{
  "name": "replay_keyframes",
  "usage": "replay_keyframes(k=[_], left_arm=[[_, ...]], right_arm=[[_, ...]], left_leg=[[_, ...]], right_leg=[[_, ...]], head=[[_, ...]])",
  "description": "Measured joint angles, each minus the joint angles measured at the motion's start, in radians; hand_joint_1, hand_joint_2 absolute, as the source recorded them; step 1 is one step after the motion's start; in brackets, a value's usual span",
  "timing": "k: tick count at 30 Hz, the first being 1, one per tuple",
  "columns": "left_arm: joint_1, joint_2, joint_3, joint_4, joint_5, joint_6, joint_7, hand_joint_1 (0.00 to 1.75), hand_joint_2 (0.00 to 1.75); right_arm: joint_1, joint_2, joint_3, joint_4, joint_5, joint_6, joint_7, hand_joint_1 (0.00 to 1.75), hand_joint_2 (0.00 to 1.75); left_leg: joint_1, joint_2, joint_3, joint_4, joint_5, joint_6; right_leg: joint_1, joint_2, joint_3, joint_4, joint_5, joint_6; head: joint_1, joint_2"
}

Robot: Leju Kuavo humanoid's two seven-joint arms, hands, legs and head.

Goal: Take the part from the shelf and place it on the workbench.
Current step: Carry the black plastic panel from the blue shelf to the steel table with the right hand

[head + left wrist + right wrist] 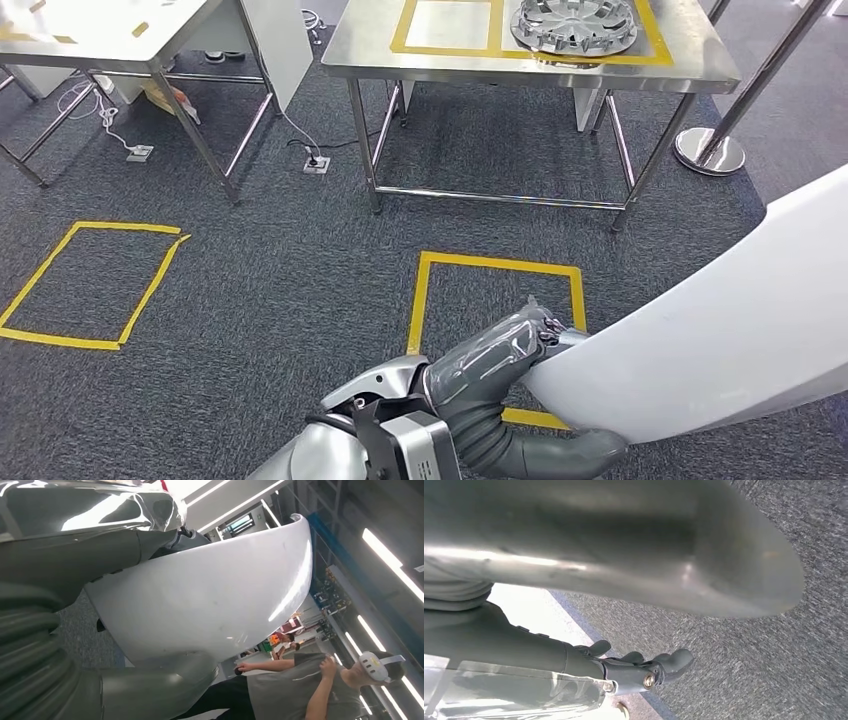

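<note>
Now, looking down from my head, I carry the white curved panel [720, 330] low at my right side, its near end gripped in my left hand [500, 355]. Ahead stands the steel workbench [370, 50] with yellow tape rectangles on its top; a round grey finned casting [575, 25] sits in the right rectangle, the left one [447, 27] bare. On the carpet just ahead of me lies a yellow taped square [497, 300], partly covered by the panel.

From my left wrist, the thumb [150, 685] lies against one face of the panel [210, 595] and the covered fingers [80, 510] wrap the other, so it is clamped between them. A person wearing a headset [310, 685] stands beyond.

From my right wrist, my right hand [639, 670] is empty, its fingers stretched out over the floor.

I judge this the carrying step: the panel is off the shelf, well short of the bench. Next I must approach, lift it above the tabletop and lay it flat, clear of the casting.
</note>
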Motion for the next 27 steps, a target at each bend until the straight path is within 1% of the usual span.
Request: replay_keyframes(k=[1,2,3,4,5,6,8,9,10,11,12,13,14,15,16,17,18,19,20,21,23,24,25,26,27], left_arm=[[0.0,0.0,-0.001,0.0,0.0,0.0,0.0,1.75,1.75],[0.0,0.0,-0.001,0.0,0.0,0.0,0.0,1.75,1.75],[-0.001,0.0,-0.001,0.0,0.0,0.0,0.0,1.75,1.75],[-0.001,0.0,-0.001,-0.001,0.0,0.0,0.001,1.75,1.75],[-0.001,0.0,-0.002,-0.002,0.0,0.0,0.001,1.75,1.75],[-0.001,0.0,-0.002,-0.004,0.0,0.0,0.001,1.75,1.75],[-0.001,-0.002,-0.001,-0.006,-0.001,0.0,0.002,1.75,1.75],[-0.001,-0.003,-0.001,-0.007,-0.001,0.0,0.002,1.75,1.75],[-0.002,-0.004,-0.001,-0.008,-0.001,-0.001,0.002,1.75,1.75],[-0.002,-0.004,-0.001,-0.008,-0.001,-0.002,0.002,1.75,1.75],[-0.002,-0.003,-0.001,-0.008,-0.001,-0.003,0.003,1.75,1.75],[-0.001,-0.003,-0.002,-0.008,-0.001,-0.003,0.003,1.75,1.75],[0.0,-0.002,-0.002,-0.008,-0.001,-0.004,0.004,1.75,1.75],[0.001,-0.002,-0.002,-0.008,-0.001,-0.004,0.004,1.75,1.75],[0.001,-0.002,-0.002,-0.008,-0.001,-0.004,0.004,1.75,1.75],[0.001,-0.002,-0.002,-0.008,-0.001,-0.005,0.004,1.75,1.75],[0.001,-0.001,-0.002,-0.008,-0.001,-0.006,0.004,1.75,1.75],[0.001,-0.001,-0.002,-0.009,-0.001,-0.007,0.005,1.75,1.75],[0.001,-0.001,-0.003,-0.009,-0.001,-0.008,0.006,1.75,1.75],[0.0,-0.001,-0.003,-0.01,-0.001,-0.01,0.007,1.75,1.75],[-0.001,-0.002,-0.003,-0.013,-0.002,-0.014,0.008,1.75,1.75],[-0.002,-0.002,-0.003,-0.015,-0.002,-0.015,0.008,1.75,1.75],[-0.003,-0.003,-0.004,-0.016,-0.002,-0.015,0.008,1.75,1.75],[-0.004,-0.002,-0.005,-0.017,-0.002,-0.016,0.009,1.75,1.75],[-0.004,-0.002,-0.006,-0.016,-0.002,-0.017,0.01,1.75,1.75]], right_arm=[[0.0,0.0,0.0,0.0,0.001,0.0,0.0,0.0,0.0],[0.0,0.001,0.0,0.0,0.001,0.0,-0.001,0.0,0.0],[-0.001,0.001,0.0,0.0,0.002,0.0,-0.002,0.0,0.0],[-0.002,0.001,0.0,0.0,0.002,0.0,-0.003,0.0,0.0],[-0.003,0.001,0.0,0.0,0.003,0.0,-0.004,0.0,0.0],[-0.004,0.002,0.001,0.0,0.003,0.0,-0.004,0.0,0.0],[-0.005,0.004,0.002,0.0,0.003,0.0,-0.005,0.0,0.0],[-0.006,0.005,0.003,0.0,0.003,0.0,-0.006,0.0,0.0],[-0.008,0.005,0.004,0.0,0.003,0.0,-0.006,0.0,0.0],[-0.009,0.005,0.005,0.0,0.004,0.0,-0.006,0.0,0.0],[-0.009,0.005,0.006,0.0,0.004,0.0,-0.006,0.0,0.0],[-0.008,0.004,0.006,0.0,0.004,0.0,-0.006,0.0,0.0],[-0.006,0.005,0.006,0.0,0.004,0.0,-0.006,0.0,0.0],[-0.005,0.005,0.006,0.0,0.004,0.0,-0.006,0.0,0.0],[-0.005,0.005,0.006,0.0,0.003,0.0,-0.006,0.0,0.0],[-0.005,0.005,0.006,0.0,0.004,0.0,-0.006,0.0,0.0],[-0.005,0.005,0.006,0.0,0.003,0.0,-0.006,0.0,0.0],[-0.006,0.006,0.007,0.0,0.003,0.0,-0.006,0.0,0.0],[-0.005,0.007,0.007,0.001,0.003,0.0,-0.005,0.0,0.0],[-0.005,0.008,0.007,0.001,0.003,0.0,-0.005,0.0,0.0],[-0.005,0.011,0.006,0.001,0.003,0.0,-0.003,0.0,0.0],[-0.006,0.011,0.006,0.001,0.003,-0.001,-0.003,0.0,0.0],[-0.007,0.012,0.006,0.0,0.002,-0.001,-0.003,0.0,0.0],[-0.008,0.012,0.006,0.0,0.001,-0.001,-0.003,0.0,0.0],[-0.007,0.012,0.006,0.0,0.0,-0.002,-0.003,0.0,0.0]], left_leg=[[0.0,0.0,0.02,-0.061,0.045,0.003],[-0.001,0.0,0.05,-0.132,0.084,0.007],[-0.004,0.0,0.078,-0.193,0.108,0.012],[-0.006,0.0,0.097,-0.231,0.116,0.016],[-0.009,0.0,0.106,-0.248,0.111,0.021],[-0.01,-0.001,0.11,-0.253,0.105,0.026],[-0.006,-0.003,0.123,-0.259,0.1,0.037],[-0.004,-0.002,0.133,-0.261,0.097,0.043],[-0.003,-0.002,0.142,-0.263,0.093,0.048],[-0.004,-0.001,0.147,-0.264,0.088,0.052],[-0.005,-0.002,0.151,-0.264,0.083,0.055],[-0.007,-0.003,0.156,-0.264,0.077,0.057],[-0.008,-0.004,0.164,-0.264,0.07,0.058],[-0.009,-0.005,0.174,-0.263,0.062,0.057],[-0.009,-0.006,0.187,-0.263,0.052,0.054],[-0.01,-0.007,0.2,-0.264,0.041,0.051],[-0.011,-0.007,0.212,-0.263,0.031,0.046],[-0.012,-0.006,0.22,-0.262,0.022,0.041],[-0.013,-0.006,0.225,-0.262,0.014,0.034],[-0.014,-0.006,0.229,-0.261,0.011,0.029],[-0.014,-0.005,0.225,-0.244,0.01,0.021],[-0.013,-0.004,0.208,-0.216,0.011,0.017],[-0.011,-0.002,0.178,-0.169,0.007,0.012],[-0.009,-0.001,0.136,-0.108,-0.006,0.005],[-0.006,0.0,0.088,-0.044,-0.027,0.0]], right_leg=[[0.0,0.001,0.01,0.0,-0.007,0.002],[0.0,0.002,0.019,-0.001,-0.014,0.006],[0.001,0.003,0.026,-0.002,-0.021,0.011],[0.002,0.003,0.031,-0.004,-0.027,0.017],[0.003,0.002,0.035,-0.005,-0.029,0.024],[0.003,0.002,0.04,-0.006,-0.029,0.031],[0.002,0.0,0.042,0.006,-0.033,0.038],[0.002,0.0,0.031,0.031,-0.042,0.039],[0.002,-0.001,0.006,0.078,-0.058,0.04],[0.004,-0.001,-0.029,0.141,-0.079,0.042],[0.005,-0.001,-0.073,0.208,-0.102,0.043],[0.006,-0.001,-0.113,0.26,-0.118,0.044],[0.007,-0.001,-0.14,0.282,-0.119,0.043],[0.007,-0.001,-0.148,0.267,-0.098,0.041],[0.007,-0.001,-0.138,0.215,-0.059,0.039],[0.007,-0.001,-0.118,0.142,-0.009,0.036],[0.008,-0.002,-0.099,0.081,0.021,0.033],[0.01,-0.003,-0.083,0.039,0.041,0.029],[0.012,-0.003,-0.077,0.021,0.047,0.024],[0.014,-0.003,-0.074,0.021,0.039,0.018],[0.011,-0.001,-0.063,0.02,0.041,0.008],[0.008,0.0,-0.056,0.019,0.037,0.003],[0.005,0.0,-0.047,0.017,0.031,-0.002],[0.005,0.0,-0.04,0.016,0.024,-0.006],[0.005,0.0,-0.033,0.016,0.017,-0.008]], head=[[-0.002,0.0],[-0.004,0.0],[-0.006,0.0],[-0.007,0.0],[-0.007,0.0],[-0.007,0.0],[-0.005,0.0],[-0.001,0.0],[0.003,0.0],[0.008,0.0],[0.013,0.0],[0.016,0.0],[0.018,0.0],[0.02,0.0],[0.022,0.0],[0.024,0.0],[0.026,0.0],[0.027,0.0],[0.028,0.0],[0.027,0.0],[0.025,0.0],[0.02,0.0],[0.015,0.0],[0.01,0.0],[0.005,0.0]])
